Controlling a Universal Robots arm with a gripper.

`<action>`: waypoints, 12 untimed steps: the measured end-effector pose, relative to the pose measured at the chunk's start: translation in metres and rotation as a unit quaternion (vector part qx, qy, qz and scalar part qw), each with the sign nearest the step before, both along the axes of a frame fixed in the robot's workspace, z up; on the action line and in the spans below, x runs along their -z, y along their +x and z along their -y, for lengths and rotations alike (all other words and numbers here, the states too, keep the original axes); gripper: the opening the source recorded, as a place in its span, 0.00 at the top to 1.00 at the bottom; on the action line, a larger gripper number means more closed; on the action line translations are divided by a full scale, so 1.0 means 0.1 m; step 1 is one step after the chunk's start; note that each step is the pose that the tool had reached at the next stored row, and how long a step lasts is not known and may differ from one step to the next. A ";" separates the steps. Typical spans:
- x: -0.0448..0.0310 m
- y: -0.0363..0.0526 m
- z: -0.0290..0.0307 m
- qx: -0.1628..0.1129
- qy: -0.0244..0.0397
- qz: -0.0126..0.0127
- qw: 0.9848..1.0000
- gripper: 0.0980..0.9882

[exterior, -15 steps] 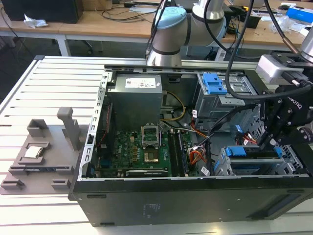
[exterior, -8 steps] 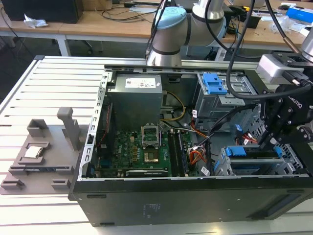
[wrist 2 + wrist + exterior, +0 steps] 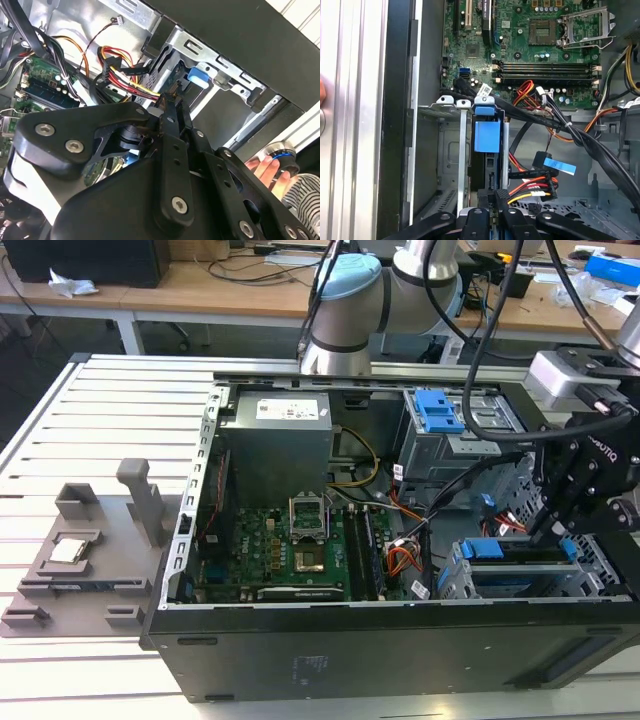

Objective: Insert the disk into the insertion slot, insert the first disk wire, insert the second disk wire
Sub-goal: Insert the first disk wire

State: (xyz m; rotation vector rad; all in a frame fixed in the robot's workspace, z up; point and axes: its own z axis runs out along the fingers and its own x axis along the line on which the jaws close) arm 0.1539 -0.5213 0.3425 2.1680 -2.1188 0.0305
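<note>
— Where do we have the case point(image 3: 300, 660)?
— We see it on the surface point(image 3: 90, 410), with a fixture point(image 3: 90, 560) lying beside it, to the exterior view's left.
— And inside?
— We find the motherboard point(image 3: 270, 550) on the case floor, toward the exterior view's left, with the power supply point(image 3: 275, 435) behind it. Wires point(image 3: 400, 560) run between the motherboard and the slot point(image 3: 455, 580), which sits in the near corner at the exterior view's right.
— The disk point(image 3: 486, 135)?
— We see it in the slot. A taller cage point(image 3: 440, 425) stands behind the slot, and the gripper point(image 3: 545, 530) hangs just over the slot, beside the wires.
</note>
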 end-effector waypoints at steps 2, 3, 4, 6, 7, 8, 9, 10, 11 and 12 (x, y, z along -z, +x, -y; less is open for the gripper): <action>0.007 0.002 0.000 0.000 0.000 0.000 1.000 0.92; 0.011 0.003 0.000 0.001 0.000 0.000 1.000 0.92; 0.015 0.003 0.000 0.001 0.000 0.000 1.000 0.92; 0.027 0.003 0.001 0.002 0.001 0.000 1.000 0.92; 0.030 0.003 0.001 0.002 0.001 0.000 1.000 0.92; 0.032 0.003 0.000 0.002 0.001 0.000 1.000 0.92; 0.032 0.003 0.000 0.002 0.001 0.000 1.000 0.92; 0.033 0.003 0.000 0.002 0.002 0.000 1.000 0.92; 0.033 0.002 0.000 0.002 0.002 0.000 1.000 0.92; 0.035 0.002 0.001 0.002 0.004 0.000 1.000 0.92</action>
